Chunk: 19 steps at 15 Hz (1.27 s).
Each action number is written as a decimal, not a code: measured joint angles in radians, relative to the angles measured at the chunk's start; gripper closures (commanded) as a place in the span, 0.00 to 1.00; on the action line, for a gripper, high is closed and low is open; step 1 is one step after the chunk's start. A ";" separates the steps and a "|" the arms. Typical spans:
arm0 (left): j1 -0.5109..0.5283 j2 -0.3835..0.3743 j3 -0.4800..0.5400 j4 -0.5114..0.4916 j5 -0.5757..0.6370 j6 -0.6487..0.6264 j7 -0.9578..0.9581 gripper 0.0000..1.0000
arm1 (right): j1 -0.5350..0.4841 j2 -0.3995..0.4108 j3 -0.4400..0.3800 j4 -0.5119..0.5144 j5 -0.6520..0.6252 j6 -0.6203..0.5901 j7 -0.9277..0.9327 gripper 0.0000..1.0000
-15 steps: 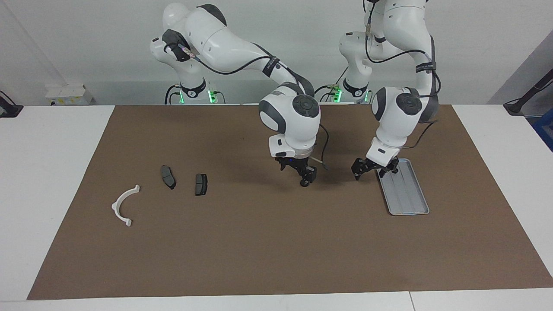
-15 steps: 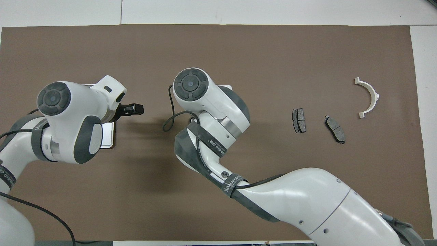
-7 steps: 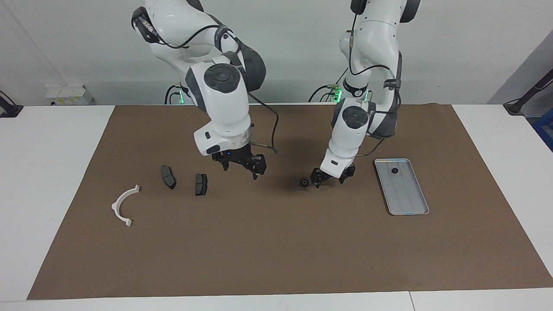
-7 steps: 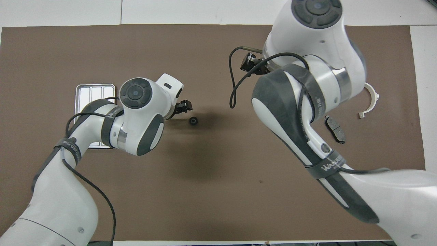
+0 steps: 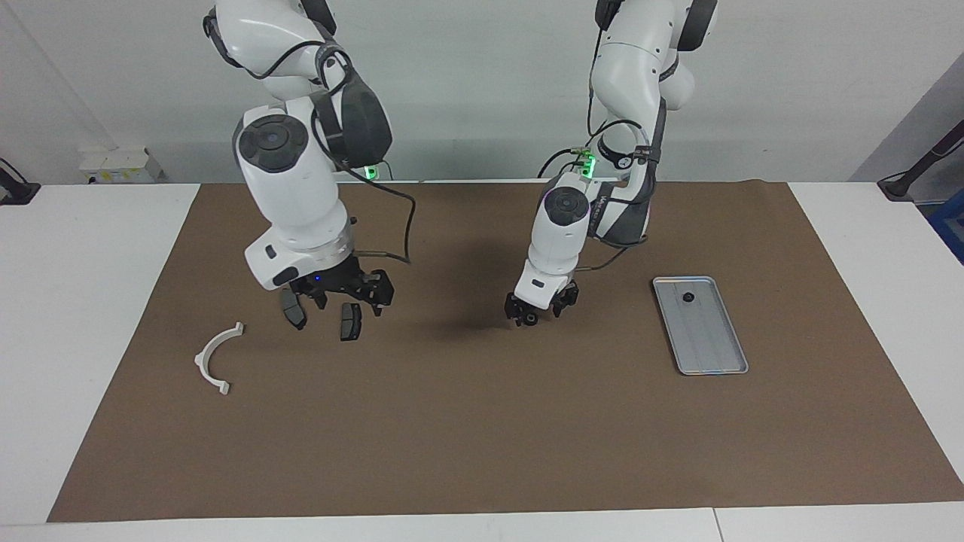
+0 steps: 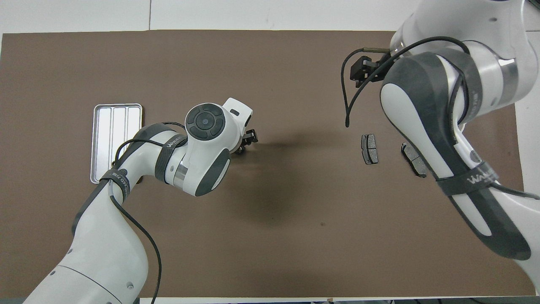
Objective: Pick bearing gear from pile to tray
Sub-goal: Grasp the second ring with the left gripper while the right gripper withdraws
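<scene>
A small black bearing gear point(image 5: 531, 320) lies on the brown mat point(image 5: 482, 421), midway between the pile and the tray. My left gripper point(image 5: 538, 310) is down at it, open, with a finger on each side of the gear. Another small black piece point(image 5: 687, 297) lies in the silver tray point(image 5: 712, 354), toward the left arm's end. The pile holds two dark brake pads point(image 5: 350, 322) point(image 6: 369, 148) and a white half-ring bracket point(image 5: 216, 357). My right gripper point(image 5: 345, 295) hangs open and holding nothing high above the mat. In the overhead view my left gripper point(image 6: 249, 141) covers most of the gear.
The mat covers most of the white table point(image 5: 90, 301). In the overhead view the right arm point(image 6: 434, 126) hides the bracket and part of one brake pad point(image 6: 413, 159). The tray point(image 6: 116, 139) shows its ribbed floor.
My left gripper swung from the tray to the gear in the middle of the mat. My right gripper left that gear there and moved high above the mat.
</scene>
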 measured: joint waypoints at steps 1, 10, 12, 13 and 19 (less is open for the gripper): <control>0.000 0.002 0.001 -0.003 0.000 0.000 -0.002 0.14 | -0.027 -0.004 0.000 0.000 0.000 0.000 -0.072 0.00; -0.030 0.025 0.000 -0.007 0.000 0.003 -0.059 0.20 | -0.107 -0.175 -0.065 -0.102 0.037 -0.030 -0.395 0.00; -0.036 0.028 0.004 -0.001 0.006 0.001 -0.069 0.20 | -0.028 -0.239 -0.184 -0.151 0.077 -0.031 -0.423 0.00; -0.036 0.030 0.003 0.002 0.006 0.001 -0.071 0.20 | 0.016 -0.264 -0.248 -0.172 0.098 -0.031 -0.436 0.00; -0.037 0.034 0.004 0.013 0.006 0.000 -0.077 0.34 | 0.057 -0.352 -0.325 -0.265 0.123 -0.031 -0.453 0.00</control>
